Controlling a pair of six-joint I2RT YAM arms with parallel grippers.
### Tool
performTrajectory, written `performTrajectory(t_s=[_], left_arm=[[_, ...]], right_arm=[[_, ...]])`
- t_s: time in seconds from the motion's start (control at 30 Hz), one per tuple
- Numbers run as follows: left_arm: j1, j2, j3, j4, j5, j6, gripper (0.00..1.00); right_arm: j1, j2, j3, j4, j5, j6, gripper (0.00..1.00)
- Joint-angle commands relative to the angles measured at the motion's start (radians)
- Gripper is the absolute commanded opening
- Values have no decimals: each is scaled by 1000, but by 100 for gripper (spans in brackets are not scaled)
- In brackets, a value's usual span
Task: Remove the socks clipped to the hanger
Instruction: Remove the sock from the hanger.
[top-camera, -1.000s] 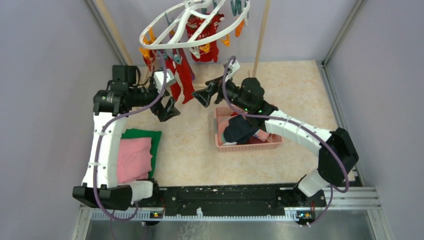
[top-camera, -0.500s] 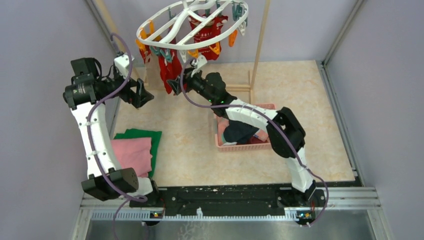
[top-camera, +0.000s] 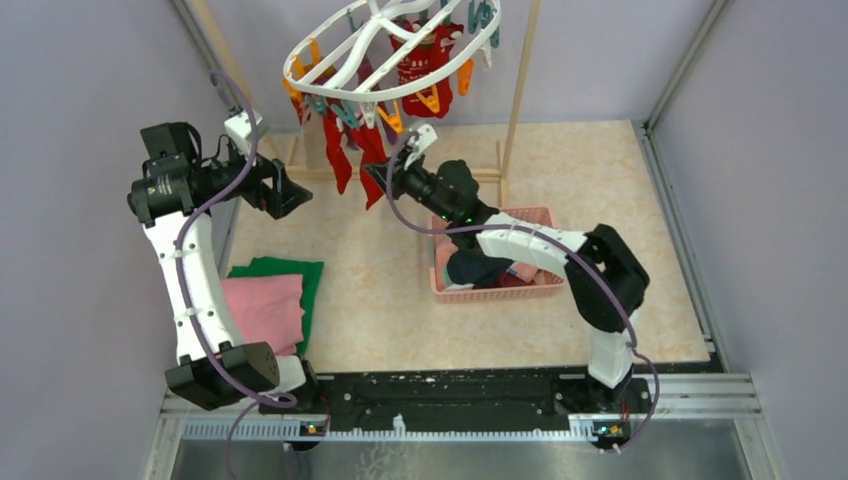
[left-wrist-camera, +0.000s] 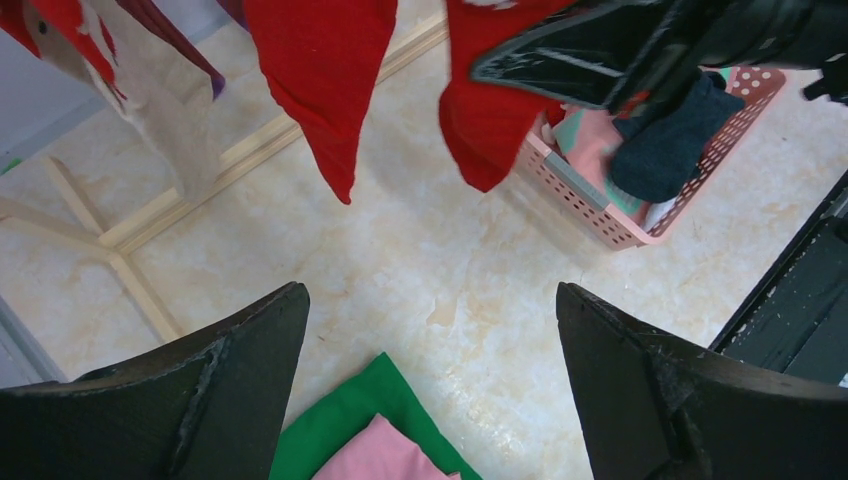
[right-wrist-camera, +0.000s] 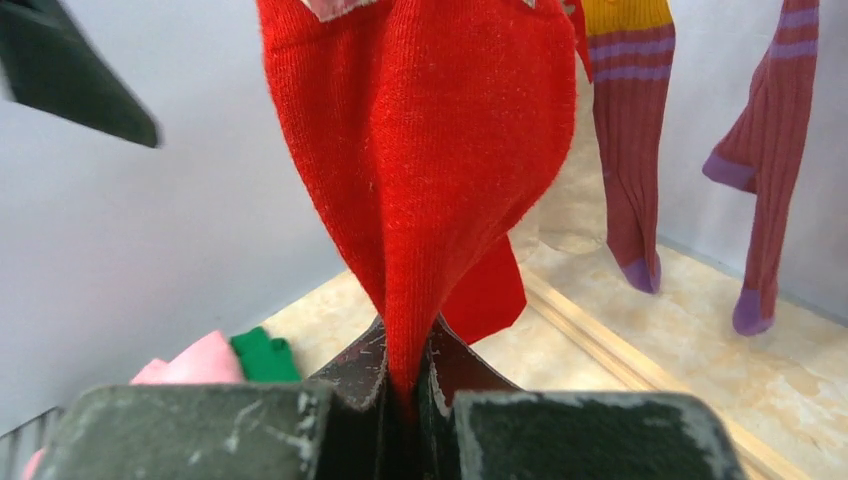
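Your right claw (right-wrist-camera: 405, 385) is clenched on the middle of a red sock (right-wrist-camera: 420, 150) clipped to the white hanger (top-camera: 345, 95) above the tabletop's (top-camera: 600, 180) far edge; your left claw (left-wrist-camera: 430, 300) is released and empty. The fabric may slip when pulled, or the hanger may swing along instead of letting the sock go.

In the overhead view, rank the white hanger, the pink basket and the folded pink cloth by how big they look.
1. white hanger, though it hangs nearer the camera, which flatters its size
2. pink basket
3. folded pink cloth
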Motion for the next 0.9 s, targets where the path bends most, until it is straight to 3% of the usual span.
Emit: performTrajectory(t_s=[0.0,0.17,0.4,0.7,0.87], left_arm=[[0,-20,-8,81,74,-45,99],[-18,-24,7,88,84,-83,98],[-85,-35,46,112,59,-159,97],[-253,-50,24,168,40,-247,99],[-324,-50,-16,212,71,-299,99]], right_arm=[[-44,-237,-111,78,-48,88,0],[-143,-413,-289,94,-82,214,0],[-237,-555,-355,0,-128,273,0],[-258,-527,-372,11,-370,432,0],[-236,-507,-385,56,-448,464,6]])
